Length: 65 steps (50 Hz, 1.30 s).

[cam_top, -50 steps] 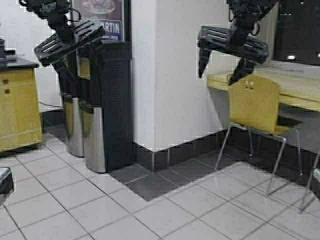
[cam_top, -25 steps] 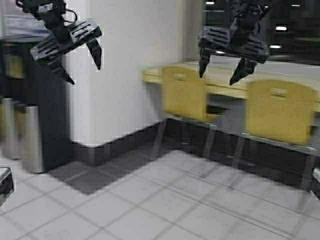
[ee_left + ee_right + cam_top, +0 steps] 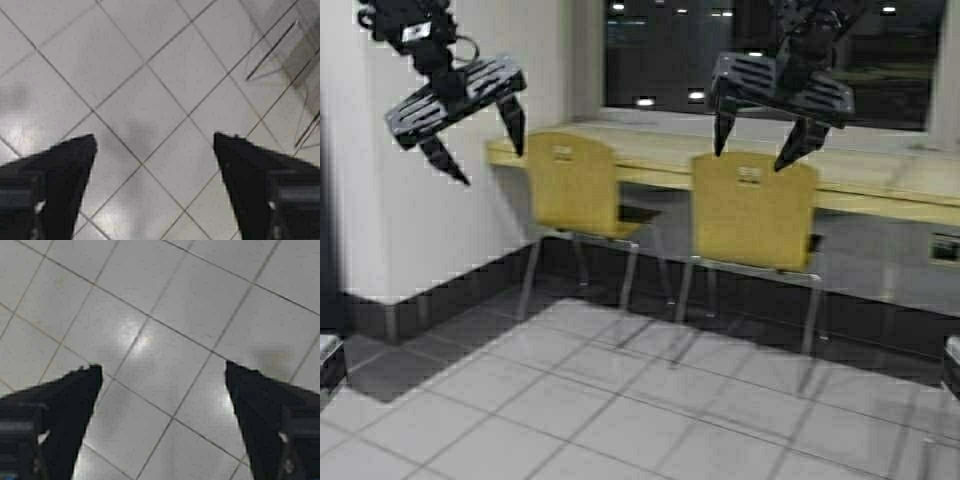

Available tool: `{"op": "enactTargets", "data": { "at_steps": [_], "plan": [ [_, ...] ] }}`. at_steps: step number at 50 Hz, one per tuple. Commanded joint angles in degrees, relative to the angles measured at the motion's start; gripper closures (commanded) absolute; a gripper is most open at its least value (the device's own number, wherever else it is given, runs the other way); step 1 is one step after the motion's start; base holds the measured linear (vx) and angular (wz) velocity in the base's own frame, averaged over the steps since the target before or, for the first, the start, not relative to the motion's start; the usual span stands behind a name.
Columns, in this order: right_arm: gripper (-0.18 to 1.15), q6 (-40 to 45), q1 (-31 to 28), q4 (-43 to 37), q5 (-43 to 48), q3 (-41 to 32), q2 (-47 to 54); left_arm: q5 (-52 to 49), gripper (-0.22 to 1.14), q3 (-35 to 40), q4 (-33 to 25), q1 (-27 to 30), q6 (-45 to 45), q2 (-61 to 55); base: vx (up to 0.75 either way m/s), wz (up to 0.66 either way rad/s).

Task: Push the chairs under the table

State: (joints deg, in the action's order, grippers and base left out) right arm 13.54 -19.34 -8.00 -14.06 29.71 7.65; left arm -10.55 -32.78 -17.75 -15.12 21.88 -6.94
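Observation:
Two yellow-tan chairs stand at the long pale wood table (image 3: 880, 185) under a dark window: a left chair (image 3: 570, 185) and a right chair (image 3: 755, 212), both with backs toward me and seats partly under the tabletop. My left gripper (image 3: 488, 138) hangs open in the air, up and to the left of the left chair. My right gripper (image 3: 755, 140) is open too, held high in front of the right chair's back top. In both wrist views the open fingers (image 3: 65, 165) (image 3: 260, 400) frame only floor tiles; chair legs (image 3: 272, 52) show in the left wrist view.
A white wall corner with a dark tiled skirting (image 3: 420, 300) stands on the left. Grey floor tiles (image 3: 620, 410) spread in front of the chairs. A dark part of the robot's frame (image 3: 328, 365) sits at the left edge.
The robot has turned right: the bins and cabinet have left the view, the wall corner slid left, and a second chair and more of the table came in. Both grippers stay raised and open.

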Motion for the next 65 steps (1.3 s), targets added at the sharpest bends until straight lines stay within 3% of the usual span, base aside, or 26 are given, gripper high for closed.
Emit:
{"op": "enactTargets", "data": {
  "at_steps": [1, 29, 56, 65],
  "plan": [
    [-0.07, 0.4, 0.2, -0.4, 0.4, -1.1, -1.1, 0.4, -0.09, 1.0, 0.1, -0.2, 0.0, 0.6, -0.06, -0.35],
    [-0.07, 0.4, 0.2, -0.7, 0.4, -0.5, -1.2, 0.2, -0.09, 0.5, 0.0, -0.2, -0.1, 1.1, -0.03, -0.58],
    [-0.07, 0.5, -0.4, -1.1, 0.4, -1.1, -0.6, 0.1, -0.09, -0.1, -0.4, 0.5, 0.1, 1.2, 0.0, -0.16],
    [-0.07, 1.7, -0.4, -7.8, 3.8, 1.9, -0.1, -0.6, -0.09, 0.0, -4.7, 0.9, 0.0, 1.8, 0.03, -0.24]
  ]
}}
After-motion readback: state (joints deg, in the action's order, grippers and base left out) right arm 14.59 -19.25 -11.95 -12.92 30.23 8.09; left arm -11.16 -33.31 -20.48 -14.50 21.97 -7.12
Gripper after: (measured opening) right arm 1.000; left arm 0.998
